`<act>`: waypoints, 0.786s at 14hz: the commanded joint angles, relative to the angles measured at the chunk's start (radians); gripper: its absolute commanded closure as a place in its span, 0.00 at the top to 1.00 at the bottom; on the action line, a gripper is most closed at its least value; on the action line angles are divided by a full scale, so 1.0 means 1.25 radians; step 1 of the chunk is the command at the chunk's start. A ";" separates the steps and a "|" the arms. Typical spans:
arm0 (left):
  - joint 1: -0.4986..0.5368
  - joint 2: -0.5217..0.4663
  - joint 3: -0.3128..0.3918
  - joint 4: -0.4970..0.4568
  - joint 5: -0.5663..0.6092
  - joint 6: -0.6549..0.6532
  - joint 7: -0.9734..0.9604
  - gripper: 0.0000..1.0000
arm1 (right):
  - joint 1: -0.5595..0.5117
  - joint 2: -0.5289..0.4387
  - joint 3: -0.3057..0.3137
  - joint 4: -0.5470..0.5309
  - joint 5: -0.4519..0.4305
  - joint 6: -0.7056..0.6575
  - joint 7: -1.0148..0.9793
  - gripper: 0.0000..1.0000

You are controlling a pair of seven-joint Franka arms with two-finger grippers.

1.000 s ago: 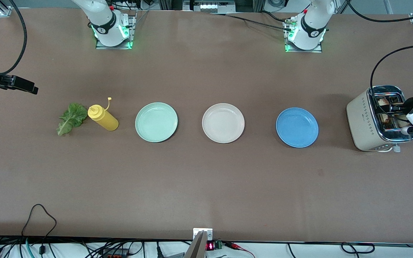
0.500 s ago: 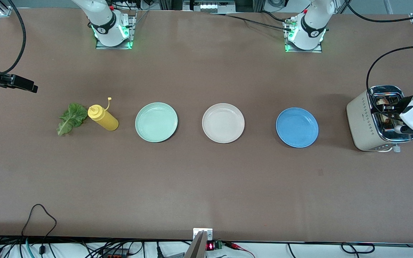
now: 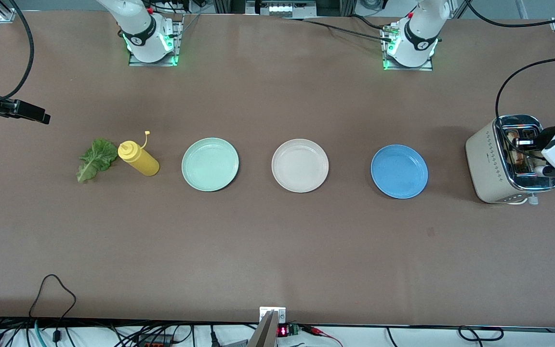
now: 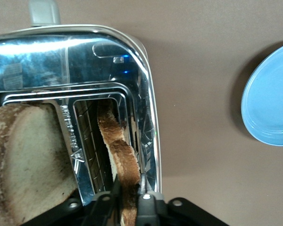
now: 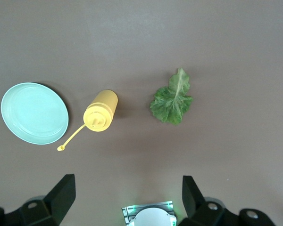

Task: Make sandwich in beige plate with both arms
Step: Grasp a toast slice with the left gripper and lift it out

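My left gripper (image 3: 527,143) is down at the top of the beige and chrome toaster (image 3: 493,164). Its fingers are shut on the crust of a toasted bread slice (image 4: 121,148) that stands in one slot (image 4: 129,194). A second toast slice (image 4: 28,160) stands in the other slot. The beige plate (image 3: 300,165) lies bare at the table's middle. A green lettuce leaf (image 3: 97,159) (image 5: 172,101) lies toward the right arm's end. My right gripper (image 3: 41,117) (image 5: 127,197) hangs open high over that end, holding nothing.
A yellow squeeze bottle (image 3: 138,159) (image 5: 100,111) lies beside the lettuce. A mint-green plate (image 3: 210,164) (image 5: 34,113) sits between it and the beige plate. A blue plate (image 3: 399,171) (image 4: 271,99) lies between the beige plate and the toaster.
My left gripper has closed from open onto the toast slice in the toaster slot and shifted slightly over the toaster. The right arm has stayed in place.
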 commanded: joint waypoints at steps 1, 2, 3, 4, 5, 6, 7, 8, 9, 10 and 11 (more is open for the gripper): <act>0.015 -0.027 -0.009 -0.026 0.008 -0.004 0.043 0.00 | -0.007 0.007 0.003 0.019 0.012 -0.016 0.002 1.00; 0.017 -0.028 -0.009 -0.024 0.008 -0.004 0.043 0.00 | -0.007 0.007 0.001 0.019 0.012 -0.016 0.002 1.00; 0.017 -0.033 -0.009 -0.023 0.008 -0.005 0.044 0.00 | -0.007 0.007 0.001 0.019 0.012 -0.016 0.002 1.00; 0.017 -0.045 -0.009 -0.023 0.010 -0.005 0.043 0.00 | -0.008 0.007 0.001 0.019 0.012 -0.015 0.002 1.00; 0.015 -0.051 -0.009 -0.019 0.012 -0.005 0.044 0.00 | -0.007 0.007 0.001 0.019 0.012 -0.015 0.002 1.00; 0.012 -0.064 -0.009 -0.019 0.012 -0.004 0.055 0.00 | -0.007 0.007 0.001 0.019 0.012 -0.016 0.002 1.00; 0.009 -0.075 -0.009 -0.018 0.012 -0.004 0.070 0.00 | -0.007 0.007 0.001 0.019 0.012 -0.017 0.002 1.00; 0.006 -0.087 -0.009 -0.016 0.014 -0.004 0.085 0.00 | -0.007 0.007 0.001 0.019 0.012 -0.017 0.002 1.00; 0.003 -0.097 -0.009 -0.014 0.018 -0.004 0.107 0.00 | -0.007 0.007 0.001 0.019 0.012 -0.016 0.002 1.00; -0.002 -0.109 -0.009 -0.013 0.020 -0.004 0.130 0.00 | -0.007 0.007 0.003 0.019 0.012 -0.016 0.002 1.00; -0.006 -0.123 -0.009 -0.013 0.020 -0.009 0.139 0.00 | -0.006 0.007 0.001 0.019 0.012 -0.016 0.002 1.00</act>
